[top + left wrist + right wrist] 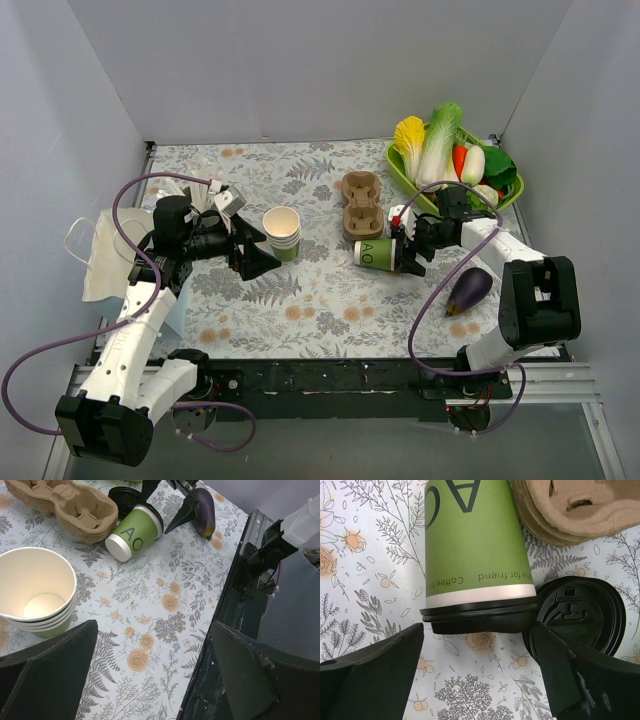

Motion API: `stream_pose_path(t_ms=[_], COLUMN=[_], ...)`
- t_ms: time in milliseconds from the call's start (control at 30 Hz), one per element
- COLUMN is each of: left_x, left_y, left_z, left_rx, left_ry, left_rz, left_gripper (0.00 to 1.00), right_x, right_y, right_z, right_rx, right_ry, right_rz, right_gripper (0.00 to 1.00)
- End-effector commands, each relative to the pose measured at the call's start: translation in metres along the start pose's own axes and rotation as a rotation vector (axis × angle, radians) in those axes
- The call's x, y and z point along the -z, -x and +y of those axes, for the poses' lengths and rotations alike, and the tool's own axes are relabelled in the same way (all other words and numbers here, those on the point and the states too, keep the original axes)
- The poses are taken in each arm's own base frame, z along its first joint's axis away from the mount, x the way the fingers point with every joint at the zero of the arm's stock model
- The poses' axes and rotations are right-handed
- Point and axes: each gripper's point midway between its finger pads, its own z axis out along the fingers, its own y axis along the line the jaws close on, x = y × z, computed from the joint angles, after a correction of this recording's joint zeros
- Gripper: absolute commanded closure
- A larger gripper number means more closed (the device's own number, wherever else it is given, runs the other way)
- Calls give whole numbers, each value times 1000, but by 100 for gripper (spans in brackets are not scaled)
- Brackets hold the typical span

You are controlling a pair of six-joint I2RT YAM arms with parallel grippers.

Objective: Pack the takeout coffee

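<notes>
**Top ext:** takeout coffee [374,253] lies on its side on the table [320,300], right of ctr, just on the near side of the cup carrier [361,203]. Right gripper [412,250] is low at the cup's lid end w/ fingers spread wide, nothing gripped. Left gripper [258,255] is at left-ctr, also wide open and empty, pointing at the cup stack [283,232] just beside it. Veg basket [396,170] in far right corner. Eggplant [469,290] near right edge. White bag [100,255] hangs over left edge.

**Left wrist:** both fingers [50,675] far apart, only tablecloth btwn them. Cup stack sits upright, just ahead on the left. Coffee is farther off, base end toward this cam, touching the carrier. Loose lid [121,499] lies beyond it, eggplant to the right.

**Right wrist:** fingers [370,675] wide apart. Coffee's black-lidded end sits just ahead of the tips, in line w/ the gap. Can't tell if the left tip touches the rim. Loose lid lies flat beside the cup's lid, overlapping the right finger in this view. Carrier against the cup's side at upper right.
</notes>
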Motion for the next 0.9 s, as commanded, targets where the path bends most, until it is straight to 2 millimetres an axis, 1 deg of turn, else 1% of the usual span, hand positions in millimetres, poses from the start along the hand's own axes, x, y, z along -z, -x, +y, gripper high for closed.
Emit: stream_pose_path(t_ms=[0,100,133,267,300,333,367,400,467,500,533,567,600,633,667,700,733,767,800,833,867], left_x=[2,2,2,2,2,2,3,3,3,3,3,3,4,3,3,4,4,4,4,5,5], left_y=[10,9,9,8,7,7,7,7,8,8,8,8,8,8,7,6,6,6,6,6,7], left_z=[-5,-5,-5,-6,-7,-7,-8,-8,-10,-10,-10,-11,-12,-12,-12,-13,-14,-14,-14,-15,-15], left_rx=[-32,-31,-32,-30,-30,-31,-32,-31,-34,-36,-35,-37,-38,-37,-35,-37,-39,-39,-42,-45,-49], left_ry=[-9,-8,-8,-14,-17,-18,-21,-20,-24,-26,-27,-29,-32,-33,-35,-38,-38,-39,-41,-42,-42], left_rz=[-21,-20,-21,-20,-20,-21,-22,-22,-25,-26,-27,-28,-29,-29,-28,-29,-30,-31,-31,-33,-35], left_gripper=[2,2,2,2,2,2,2,2,2,2,2,2,2,2,2,2,2,2,2,2,2], right_x=[-4,-5,-4,7,13,16,20,27,36,42,47,53,61,68,75,81,86,94,100,104,111], right_y=[11,12,11,17,22,23,20,24,21,22,26,23,22,26,23,21,19,14,11,5,-7], right_z=[-5,-5,-2,2,1,3,5,5,8,8,5,3,6,3,0,4,4,-1,-2,0,-3], right_rx=[14,5,-3,4,23,31,25,55,68,92,130,148,156,180,223,233,259,303,329,346,384], right_ry=[2,15,24,28,14,15,15,2,-7,-19,-30,-45,-41,-51,-63,-52,-51,-68,-75,-71,-74], right_rz=[-48,-47,-42,-36,-37,-28,-5,-2,39,51,65,98,122,136,178,208,237,295,330,372,449], right_gripper=[4,10,14,22,23,27,28,28,30,30,30,31,31,32,32,33,34,34,35,36,36])
